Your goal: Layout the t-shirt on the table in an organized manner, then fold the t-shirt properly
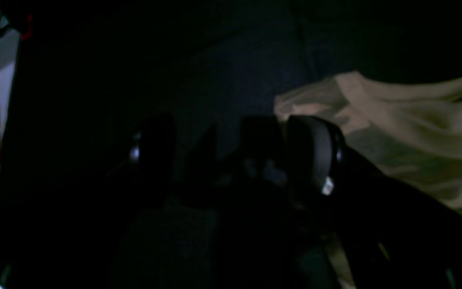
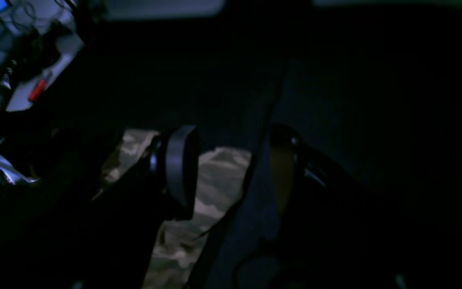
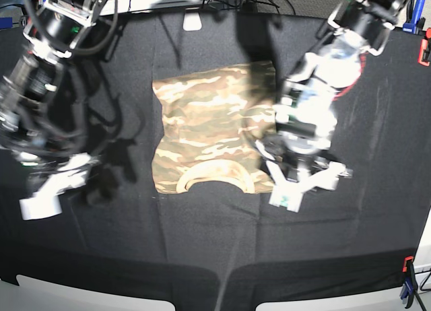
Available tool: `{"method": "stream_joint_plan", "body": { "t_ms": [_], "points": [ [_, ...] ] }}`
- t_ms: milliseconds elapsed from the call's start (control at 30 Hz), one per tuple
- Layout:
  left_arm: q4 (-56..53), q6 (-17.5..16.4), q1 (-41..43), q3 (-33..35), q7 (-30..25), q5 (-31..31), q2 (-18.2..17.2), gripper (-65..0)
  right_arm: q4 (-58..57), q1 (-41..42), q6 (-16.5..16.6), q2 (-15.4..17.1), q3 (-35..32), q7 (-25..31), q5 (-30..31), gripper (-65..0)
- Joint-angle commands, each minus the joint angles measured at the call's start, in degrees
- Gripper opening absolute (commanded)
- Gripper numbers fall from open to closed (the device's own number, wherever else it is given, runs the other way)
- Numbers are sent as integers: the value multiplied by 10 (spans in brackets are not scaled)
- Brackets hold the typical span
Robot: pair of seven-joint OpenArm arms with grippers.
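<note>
While the t-shirt [image 3: 212,129] lies on the table [image 3: 377,210], both tools [image 3: 304,184] [image 3: 57,190] gape, holding nothing.

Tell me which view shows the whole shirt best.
Base view: the shirt lies fully visible on the table, neck band nearest. Left wrist shows only a dim edge; right wrist a patch between the fingers.

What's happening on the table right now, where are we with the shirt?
The t-shirt lies on the black table, already partly folded into a rough rectangle with the neck band toward the near edge. The left gripper is open, low at the shirt's corner by the collar, holding nothing. The right gripper is also open and empty, off to the other side, clear of the fabric.
</note>
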Motion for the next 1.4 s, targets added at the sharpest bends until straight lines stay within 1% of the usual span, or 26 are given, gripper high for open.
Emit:
{"method": "stream_joint_plan", "body": {
  "t_ms": [0,133,233,300,367,500,600,667,800,867,1033,1133,1167,1367],
  "points": [
    [29,-10,-14,-19,-14,-6,-10,-246,21,0,3,8,5,9,18,-370],
    [104,-88,3,-88,-11,-94,-43,-246,57,-43,3,7,7,9,19,-370],
    [156,-128,42,-136,-1,-127,-68,-246,71,-75,3,8,7,9,14,-370],
    [186,-143,79,-165,-1,-132,-88,-246,76,-96,3,8,7,9,13,-370],
    [213,-143,120,-190,3,-131,-108,-246,81,-117,3,8,7,9,13,-370],
    [261,-143,202,-242,37,-129,-133,-246,83,-160,3,8,7,9,13,-370],
    [292,-143,267,-283,50,-114,-136,-246,83,-198,3,8,7,9,8,-370],
    [306,-143,309,-311,64,-114,-136,-246,83,-226,3,8,7,9,-6,-370],
    [308,-145,385,-362,93,-114,-136,-246,83,-282,3,8,7,9,-42,-370],
    [308,-145,423,-383,104,-114,-136,-246,83,-308,3,8,7,9,-50,-370],
    [308,-148,525,-408,104,-114,-136,-246,83,-379,3,8,7,9,-50,-370],
    [308,-189,592,-408,75,-106,-136,-246,83,-419,3,8,7,9,-50,-370],
    [308,-198,615,-408,65,-106,-136,-246,83,-431,3,8,7,8,-50,-370],
    [308,-200,707,-408,59,-106,-135,-246,83,-501,3,8,7,8,-50,-370]
  ]
}}
